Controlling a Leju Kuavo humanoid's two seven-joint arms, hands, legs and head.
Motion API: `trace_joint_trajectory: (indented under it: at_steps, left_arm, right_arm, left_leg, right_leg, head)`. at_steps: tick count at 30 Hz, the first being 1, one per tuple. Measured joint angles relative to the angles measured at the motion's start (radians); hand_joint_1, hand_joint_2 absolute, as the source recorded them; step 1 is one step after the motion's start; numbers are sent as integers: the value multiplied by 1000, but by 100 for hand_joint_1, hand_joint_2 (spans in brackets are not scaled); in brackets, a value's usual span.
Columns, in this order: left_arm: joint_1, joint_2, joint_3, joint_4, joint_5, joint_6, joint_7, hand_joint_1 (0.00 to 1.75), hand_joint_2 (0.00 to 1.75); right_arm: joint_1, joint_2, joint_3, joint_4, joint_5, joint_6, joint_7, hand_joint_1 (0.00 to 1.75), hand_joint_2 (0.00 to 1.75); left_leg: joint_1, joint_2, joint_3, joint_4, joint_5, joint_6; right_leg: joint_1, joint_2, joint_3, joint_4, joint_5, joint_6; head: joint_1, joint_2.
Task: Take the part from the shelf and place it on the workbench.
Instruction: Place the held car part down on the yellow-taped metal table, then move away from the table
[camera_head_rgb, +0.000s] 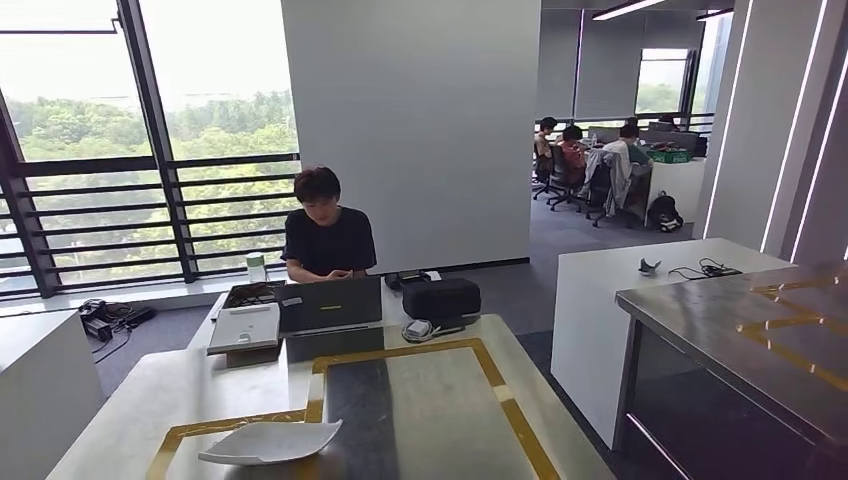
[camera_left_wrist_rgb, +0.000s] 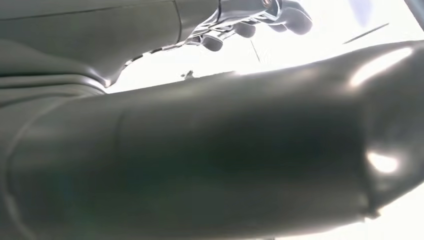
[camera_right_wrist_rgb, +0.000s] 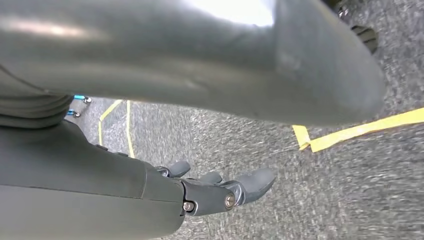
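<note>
A white, shallow, curved part (camera_head_rgb: 270, 441) lies on the pale table (camera_head_rgb: 110, 410) just in front of me, at the near left corner of a yellow tape outline (camera_head_rgb: 500, 392). In the left wrist view my left hand (camera_left_wrist_rgb: 250, 22) hangs with loosely spread fingers and holds nothing. My right hand (camera_right_wrist_rgb: 215, 191) hangs over grey carpet, fingers stretched out and empty. A steel-topped bench (camera_head_rgb: 720, 310) marked with yellow tape stands at the right.
A person (camera_head_rgb: 327, 235) sits at the table's far end behind a laptop (camera_head_rgb: 330, 305), with a black case (camera_head_rgb: 441, 298) and a white device (camera_head_rgb: 245, 327) beside it. A white counter (camera_head_rgb: 600, 300) carries a small dark object (camera_head_rgb: 649, 265). Yellow floor tape (camera_right_wrist_rgb: 360, 131) crosses the carpet.
</note>
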Motion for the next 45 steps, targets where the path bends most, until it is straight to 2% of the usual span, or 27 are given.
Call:
trace_joint_trajectory:
  at_steps: [1,2,4,6,8,9,12,14,16,17,18,19,21,23,25,27,29,31,32,33,35,37,39,40,42,43,45]
  left_arm:
    - [1,2,-7,-3,20,-5,-6,0,0]
    - [-1,2,-16,-2,29,-10,-12,0,0]
    - [-19,0,-42,15,28,-18,-26,0,0]
    - [-50,-6,-68,44,27,-24,-38,0,0]
    - [-83,-14,-87,68,43,-30,-55,0,0]
    - [-98,-18,-95,76,54,-32,-63,0,0]
    - [-129,-33,-115,97,66,-35,-72,0,0]
    - [-143,-42,-127,105,58,-27,-77,0,0]
    - [-148,-46,-134,104,53,-15,-79,0,0]
    - [-146,-45,-136,100,59,-10,-78,0,0]
    - [-140,-42,-136,91,72,-9,-77,0,0]
    - [-133,-36,-136,81,88,-8,-76,0,0]
    - [-114,-17,-135,61,124,-8,-79,0,0]
    - [-101,16,-133,51,174,-14,-83,0,0]
    - [-97,56,-129,49,221,-21,-86,0,0]
    - [-95,88,-126,49,242,-25,-88,0,0]
    - [-93,110,-124,49,249,-26,-88,0,0]
    - [-93,125,-123,52,259,-26,-88,0,0]
    - [-94,133,-123,56,267,-24,-88,0,0]
    - [-95,138,-123,61,278,-21,-88,0,0]
    - [-96,144,-120,67,295,-8,-87,0,0]
    - [-90,138,-102,59,305,2,-87,0,0]
    - [-79,124,-65,43,333,1,-88,0,0]
    - [-72,118,-42,38,355,-2,-89,0,0]
    - [-61,108,-3,34,402,-18,-82,0,0]
    - [-56,100,15,34,438,-33,-70,0,0]
    - [-45,76,60,47,557,-89,-16,0,0]
  right_arm:
    - [1,-3,0,0,-1,1,3,0,0]
    - [1,-5,0,0,-4,2,8,0,0]
    - [2,-7,-2,0,-18,1,16,0,0]
    - [0,-7,-6,0,-37,-1,17,0,0]
    - [-2,-4,-11,0,-45,-4,20,0,0]
    - [-4,-2,-14,0,-46,-5,23,0,0]
    - [-3,2,-19,0,-46,-7,37,0,0]
    - [-3,5,-20,0,-45,-8,49,0,0]
    - [-5,7,-20,0,-44,-9,57,0,0]
    - [-6,8,-20,0,-44,-9,58,0,0]
    - [-7,8,-20,0,-44,-9,60,0,0]
    - [-7,9,-20,0,-44,-9,64,0,0]
    - [-7,10,-20,0,-42,-9,75,0,0]
    - [-8,15,-20,0,-42,-14,88,0,0]
    - [-8,23,-21,0,-44,-24,95,0,0]
    - [-9,32,-22,0,-45,-30,97,0,0]
    - [-10,38,-23,0,-45,-31,100,0,0]
    - [-11,41,-25,0,-46,-34,100,0,0]
    - [-11,43,-25,0,-46,-36,100,0,0]
    - [-11,45,-26,0,-45,-38,99,0,0]
    - [-12,48,-26,0,-45,-40,88,0,0]
    - [-14,51,-27,0,-50,-38,60,0,0]
    - [-15,53,-29,0,-54,-33,32,0,0]
    - [-15,53,-29,0,-54,-30,23,0,0]
    - [-14,52,-29,0,-48,-24,16,0,0]
    - [-14,52,-29,0,-41,-20,15,0,0]
    - [-13,50,-26,0,-19,-13,16,0,0]
  left_leg:
    - [0,-1,-12,62,-41,-3]
    - [0,-1,-14,112,-58,-4]
    - [0,-1,20,131,-22,-1]
    - [-1,-4,116,22,23,9]
    - [-6,-8,208,-114,10,21]
    - [-10,-9,228,-152,-4,27]
    - [-13,-4,213,-170,15,50]
    - [-8,1,185,-175,44,66]
    - [-9,3,153,-172,68,72]
    - [-9,5,137,-168,80,72]
    - [-9,7,120,-164,91,71]
    - [-9,9,103,-157,101,69]
    - [-9,10,69,-142,118,62]
    - [-11,10,47,-129,133,51]
    - [-11,10,40,-129,151,36]
    - [-8,8,35,-133,160,22]
    - [-5,3,15,-94,104,11]
    - [-3,0,-10,14,1,2]
    - [-3,-1,-16,72,-31,-1]
    - [-3,-1,-14,115,-40,-4]
    - [-3,-1,34,109,8,-3]
    - [-4,-2,138,-14,40,2]
    - [-9,-4,220,-136,13,15]
    - [-12,-4,233,-166,-1,23]
    - [-12,-2,220,-173,11,41]
    - [-11,-1,210,-173,21,51]
    - [-8,2,186,-174,45,65]
  right_leg:
    - [1,-1,-15,1,12,-1]
    - [3,-2,-32,2,24,0]
    - [5,-5,-62,6,47,3]
    - [5,-6,-86,11,68,9]
    - [6,-5,-99,13,88,19]
    - [5,-5,-101,11,98,25]
    - [2,-2,-110,5,114,46]
    - [1,2,-135,58,45,56]
    - [-1,3,-165,181,-62,64]
    - [-2,3,-173,241,-88,66]
    - [-2,3,-170,280,-85,68]
    - [-2,3,-151,286,-61,68]
    - [-4,3,-64,201,-15,65]
    - [0,4,34,61,-32,53]
    - [6,5,64,-1,-54,38]
    - [6,2,48,-4,-36,21]
    - [2,-3,25,-9,-9,5]
    - [2,-5,-6,-9,16,-1]
    - [2,-6,-23,-9,29,-1]
    - [2,-7,-38,-8,42,-1]
    - [2,-8,-70,-4,66,3]
    - [3,-7,-96,3,88,10]
    - [5,-5,-108,6,106,20]
    - [5,-4,-109,4,115,27]
    - [3,-3,-111,0,126,42]
    - [2,-2,-117,10,111,49]
    - [0,0,-137,83,22,59]
  head:
    - [0,0]
    - [-1,0]
    - [-1,0]
    - [-1,0]
    - [-1,0]
    - [-1,0]
    - [-1,0]
    - [2,0]
    - [4,0]
    - [5,0]
    - [5,0]
    - [6,0]
    - [7,0]
    - [6,0]
    - [5,0]
    - [4,0]
    - [2,-1]
    - [-1,-1]
    - [-1,-1]
    - [-1,-1]
    - [-2,0]
    - [-2,0]
    - [0,0]
    - [2,0]
    - [6,0]
    - [7,0]
    - [8,0]
